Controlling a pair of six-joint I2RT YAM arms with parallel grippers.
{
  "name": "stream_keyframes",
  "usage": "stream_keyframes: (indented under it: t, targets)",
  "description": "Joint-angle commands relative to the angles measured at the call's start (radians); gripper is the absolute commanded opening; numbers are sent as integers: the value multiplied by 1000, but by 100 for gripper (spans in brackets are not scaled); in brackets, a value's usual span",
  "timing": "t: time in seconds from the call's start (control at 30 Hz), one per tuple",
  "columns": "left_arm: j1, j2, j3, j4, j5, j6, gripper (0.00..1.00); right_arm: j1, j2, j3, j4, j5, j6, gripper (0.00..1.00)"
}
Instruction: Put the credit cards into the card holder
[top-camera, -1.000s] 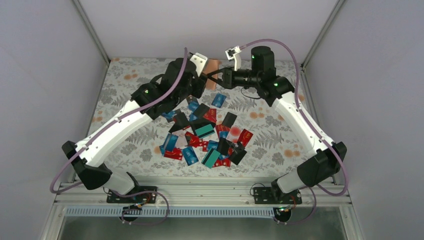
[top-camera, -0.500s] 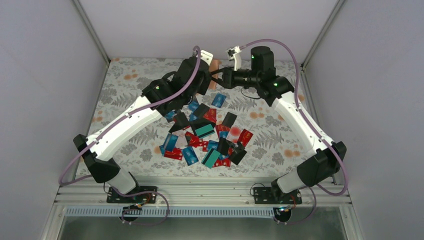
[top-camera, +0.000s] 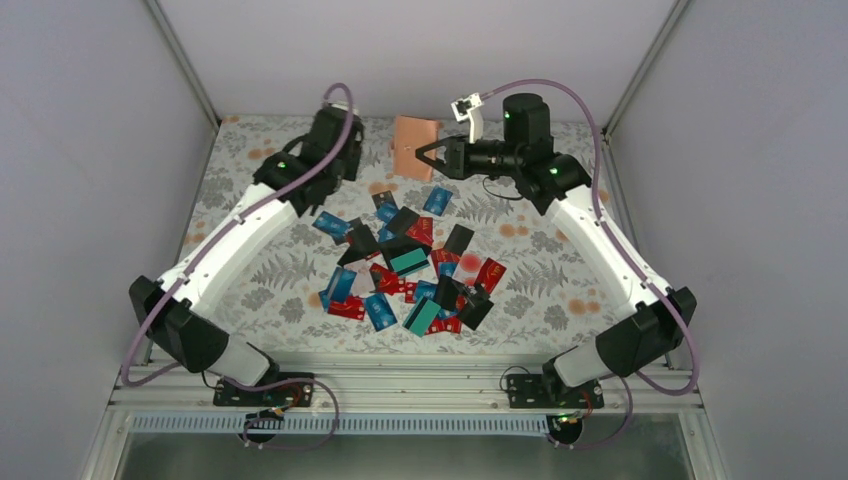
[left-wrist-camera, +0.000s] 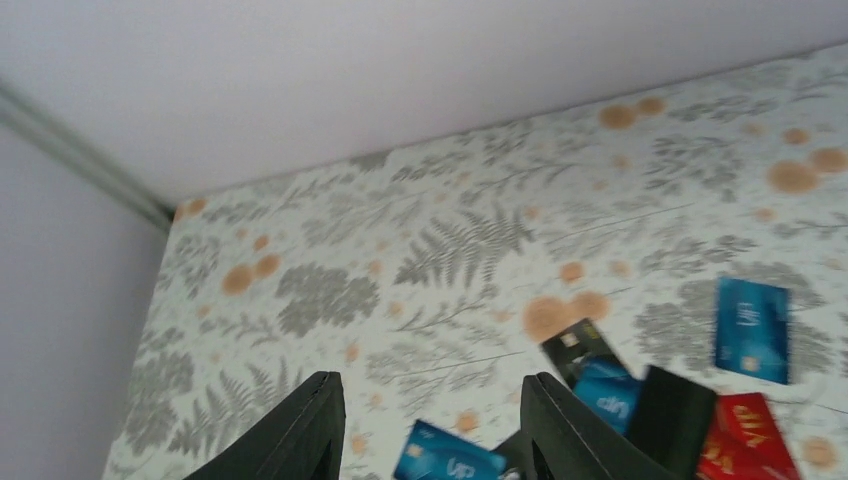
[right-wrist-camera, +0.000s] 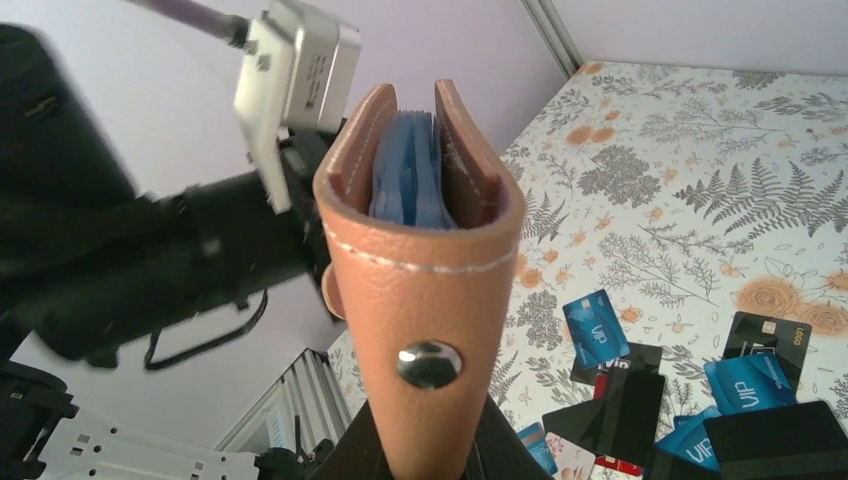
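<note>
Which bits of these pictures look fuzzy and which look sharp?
Right wrist view: the card holder is sharp, the left arm behind it smeared. Left wrist view: the credit cards and tablecloth look soft. Top view: crisp except for the blurred left gripper, evenly lit.

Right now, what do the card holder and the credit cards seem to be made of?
The card holder looks like tan leather or an imitation: fine grain, pale stitching along the edge, a shiny metal snap. The credit cards seem thin stiff plastic with printed faces; the finish is hard to judge.
</note>
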Motion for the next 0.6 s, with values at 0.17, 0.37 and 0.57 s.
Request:
stream_keyframes:
  t: [0.17,0.37,0.57]
  targets:
    - [186,-210,-147,125,387,34,53,-37,-3,-11,-4,51,-18,4]
    - [194,-342,-273,222,615,19,64,-66,34,-48,39,31,-40,4]
    - [195,-431,-342,240,758,-9,75,-77,21,-149,112,0,-28,4]
